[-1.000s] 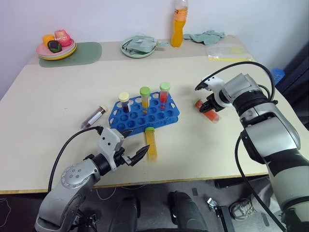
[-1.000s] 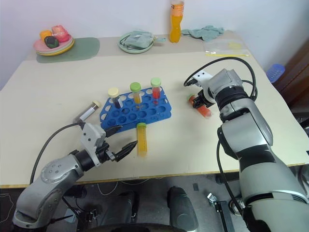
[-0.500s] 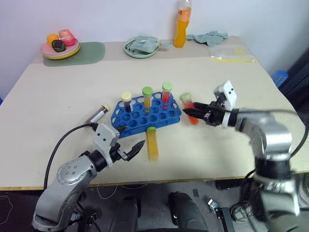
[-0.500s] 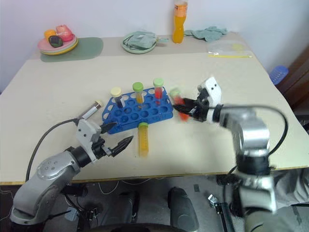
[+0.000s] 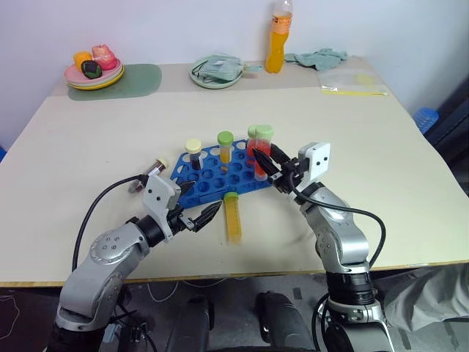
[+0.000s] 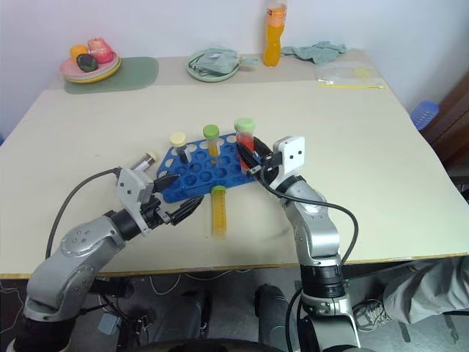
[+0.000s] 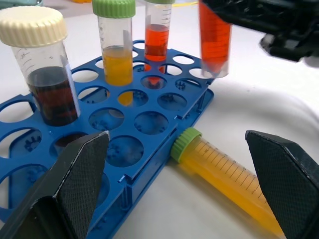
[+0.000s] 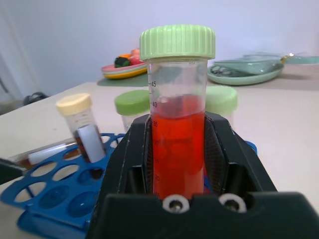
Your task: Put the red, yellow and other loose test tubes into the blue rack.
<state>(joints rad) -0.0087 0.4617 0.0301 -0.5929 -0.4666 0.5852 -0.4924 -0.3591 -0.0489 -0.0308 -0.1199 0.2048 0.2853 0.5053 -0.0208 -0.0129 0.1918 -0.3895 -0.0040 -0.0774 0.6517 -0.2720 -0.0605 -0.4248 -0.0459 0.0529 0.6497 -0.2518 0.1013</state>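
On the pale beige tabletop (image 5: 88,139) the blue plastic rack of round holes (image 5: 220,174) sits near the middle, and three capped tubes stand in its second row from the far side: a cream-capped tube of dark liquid (image 5: 193,153) on the left, a green-capped tube of yellow liquid (image 5: 224,147) in the middle, and a green-capped tube of red liquid (image 7: 157,35) on the right. The right gripper (image 5: 272,166) is clamped on another green-capped clear tube of red liquid (image 5: 262,150), held upright just above the rack's right end, close beside the racked red one. The right wrist view shows what the head views cannot: the two black fingers (image 8: 134,149) pressed against either side of that tube, and its printed scale, where the figures 45, 40 and 20 can be read, with the red liquid reaching just under the 40 mark. The left gripper (image 5: 196,217) hovers near the rack's near-left edge with its fingers spread wide and nothing between them. The left wrist view shows a long green-capped tube of yellow liquid (image 7: 224,179) lying flat on the table, its cap touching the rack's near edge, with fine graduation lines along its side but no legible figures. In the head views a dark tube with a cream cap (image 5: 146,174) lies on the table just left of the rack. At the far edge stand an orange drink bottle (image 5: 275,40), whose label is too small to read, and a pink plate of toy food (image 5: 94,72).
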